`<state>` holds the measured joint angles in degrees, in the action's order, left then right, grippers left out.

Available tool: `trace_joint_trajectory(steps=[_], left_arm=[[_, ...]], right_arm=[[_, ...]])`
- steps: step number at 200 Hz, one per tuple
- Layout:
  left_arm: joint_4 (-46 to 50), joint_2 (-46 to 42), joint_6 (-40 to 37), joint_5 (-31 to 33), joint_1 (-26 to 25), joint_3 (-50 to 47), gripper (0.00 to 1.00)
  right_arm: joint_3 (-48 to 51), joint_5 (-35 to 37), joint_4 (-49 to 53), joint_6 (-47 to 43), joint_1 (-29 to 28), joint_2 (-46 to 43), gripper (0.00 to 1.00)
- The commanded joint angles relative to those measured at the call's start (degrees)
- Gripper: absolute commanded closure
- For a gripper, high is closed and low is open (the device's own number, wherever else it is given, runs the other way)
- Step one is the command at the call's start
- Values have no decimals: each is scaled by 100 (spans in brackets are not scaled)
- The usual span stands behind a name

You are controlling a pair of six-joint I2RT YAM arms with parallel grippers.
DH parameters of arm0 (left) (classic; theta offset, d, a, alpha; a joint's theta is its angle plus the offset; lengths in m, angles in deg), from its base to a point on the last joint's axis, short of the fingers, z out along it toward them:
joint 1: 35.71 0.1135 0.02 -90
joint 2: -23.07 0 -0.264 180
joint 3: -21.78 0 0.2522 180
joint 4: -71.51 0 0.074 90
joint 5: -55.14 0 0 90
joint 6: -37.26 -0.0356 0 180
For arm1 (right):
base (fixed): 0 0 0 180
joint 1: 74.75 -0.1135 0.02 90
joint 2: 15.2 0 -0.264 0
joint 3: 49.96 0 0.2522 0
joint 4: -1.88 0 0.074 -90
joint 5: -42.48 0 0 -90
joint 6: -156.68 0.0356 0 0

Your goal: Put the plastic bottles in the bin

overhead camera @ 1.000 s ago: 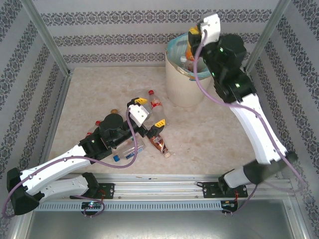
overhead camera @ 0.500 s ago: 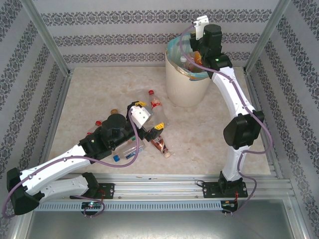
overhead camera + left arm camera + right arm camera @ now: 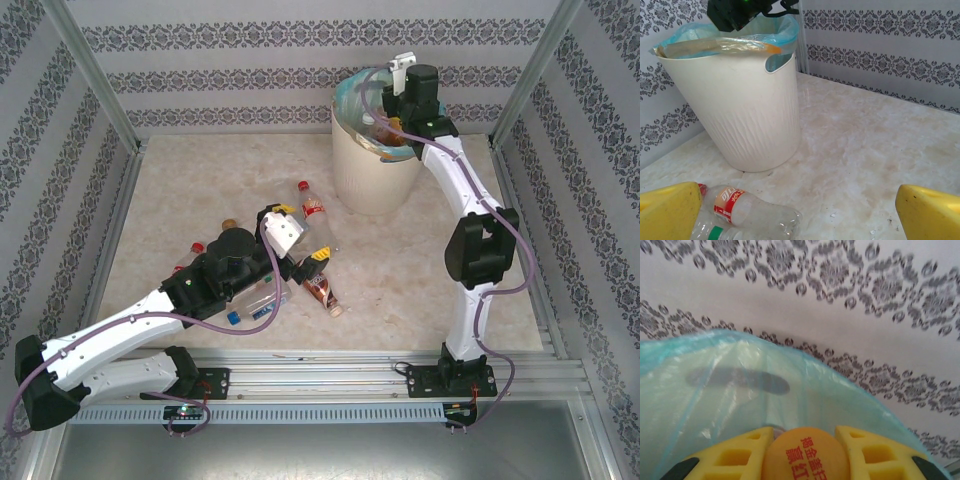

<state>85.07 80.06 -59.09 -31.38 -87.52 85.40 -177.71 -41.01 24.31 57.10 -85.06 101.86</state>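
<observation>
Holding bottle (image 3: 805, 459) over bin (image 3: 750, 115).
Clamped in right gripper (image 3: 804, 436); hovering near loose bottles (image 3: 747, 214) with left gripper (image 3: 800, 212) agape.

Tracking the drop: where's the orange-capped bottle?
Right wrist view: orange-capped bottle between the right gripper's yellow fingers, above the cream-white round bin's blue-green liner.

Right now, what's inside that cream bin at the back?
The bin holds a blue-green liner, a few plastic bottles near the rim, and the right gripper gripping an orange-capped bottle at its mouth. Its wall and the right arm cover anything deeper.
</observation>
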Motion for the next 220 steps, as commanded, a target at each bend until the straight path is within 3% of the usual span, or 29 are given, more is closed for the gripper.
trace_joint_trajectory(steps=[1,56,103,202,220], left_arm=[[-19,34,72,12,-65,97,0],[-34,100,106,-15,-66,111,0],[-41,51,116,-5,-66,44,0],[-37,13,37,38,-66,-57,0],[-27,5,28,38,-66,-56,0]], right_arm=[[340,-263,16,419,114,-9,96],[547,-603,73,903,318,79,94],[134,-689,570,759,319,358,85],[-101,-668,1128,765,327,729,78],[-375,-700,1377,787,332,718,72]])
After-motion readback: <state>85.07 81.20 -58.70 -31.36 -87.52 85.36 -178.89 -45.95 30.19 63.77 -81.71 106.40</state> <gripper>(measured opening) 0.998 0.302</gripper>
